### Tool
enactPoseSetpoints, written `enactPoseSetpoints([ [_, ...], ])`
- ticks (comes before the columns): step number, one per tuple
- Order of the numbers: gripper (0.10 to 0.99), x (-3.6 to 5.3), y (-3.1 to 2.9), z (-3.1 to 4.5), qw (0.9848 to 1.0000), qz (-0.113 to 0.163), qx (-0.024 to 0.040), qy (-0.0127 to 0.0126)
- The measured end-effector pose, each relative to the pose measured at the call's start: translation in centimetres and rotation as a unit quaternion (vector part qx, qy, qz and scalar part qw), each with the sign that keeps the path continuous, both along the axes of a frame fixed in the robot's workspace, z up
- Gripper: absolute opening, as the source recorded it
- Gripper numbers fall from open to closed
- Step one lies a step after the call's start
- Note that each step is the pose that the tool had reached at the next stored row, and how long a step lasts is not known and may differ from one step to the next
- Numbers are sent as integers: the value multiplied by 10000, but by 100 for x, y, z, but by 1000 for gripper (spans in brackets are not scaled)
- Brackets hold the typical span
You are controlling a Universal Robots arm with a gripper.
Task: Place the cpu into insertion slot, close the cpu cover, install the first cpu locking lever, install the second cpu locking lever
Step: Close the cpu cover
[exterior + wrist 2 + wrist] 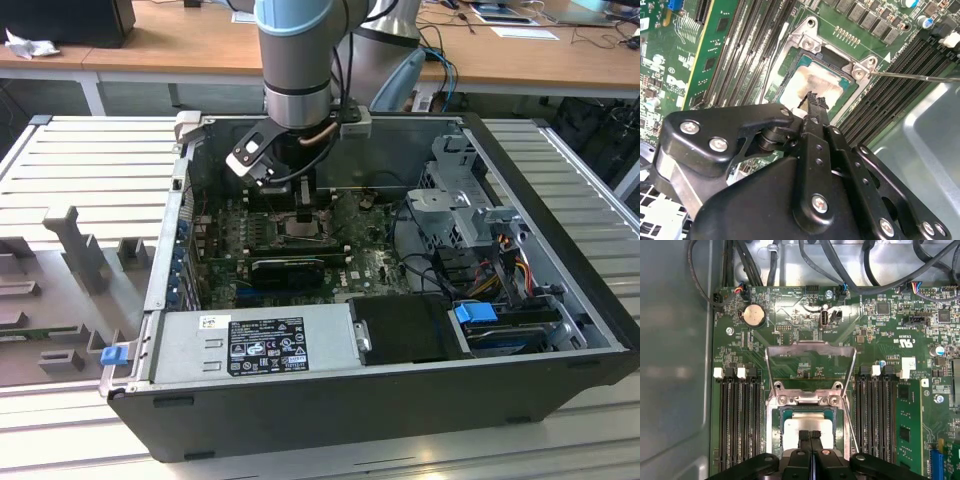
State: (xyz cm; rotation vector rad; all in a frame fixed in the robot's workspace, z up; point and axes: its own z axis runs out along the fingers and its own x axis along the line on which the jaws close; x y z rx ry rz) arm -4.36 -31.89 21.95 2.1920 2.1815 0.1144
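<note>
The cpu [795, 426] lies flat in the insertion slot [771, 426], its silvery top smeared; it also shows in the second wrist view [812, 80]. My gripper [810, 434] hangs right over the chip with its two black fingers pressed together and nothing between them. The fingertips [816, 102] sit at or just above the chip's top; contact cannot be told. The cpu cover [810, 346] stands swung open from its hinge, with green board showing through its window. A thin wire locking lever [915, 76] sticks out sideways from the socket, unlatched. In the exterior view the gripper [303, 215] is down inside the computer case.
Long black memory slots [737, 425] flank the socket on both sides. A coin battery [753, 315] and black cables [840, 270] lie beyond the cover. The case wall [675, 365], a power supply [250, 340] and a drive cage [465, 205] hem in the board.
</note>
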Motion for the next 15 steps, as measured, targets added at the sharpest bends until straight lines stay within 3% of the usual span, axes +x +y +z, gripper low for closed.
enactPoseSetpoints([
  [9,106,43,-8,4,10000,-6,7,24],
  [12,106,44,-8,46,10000,-6,8,24],
  [15,106,44,-5,133,10000,-5,5,24],
])
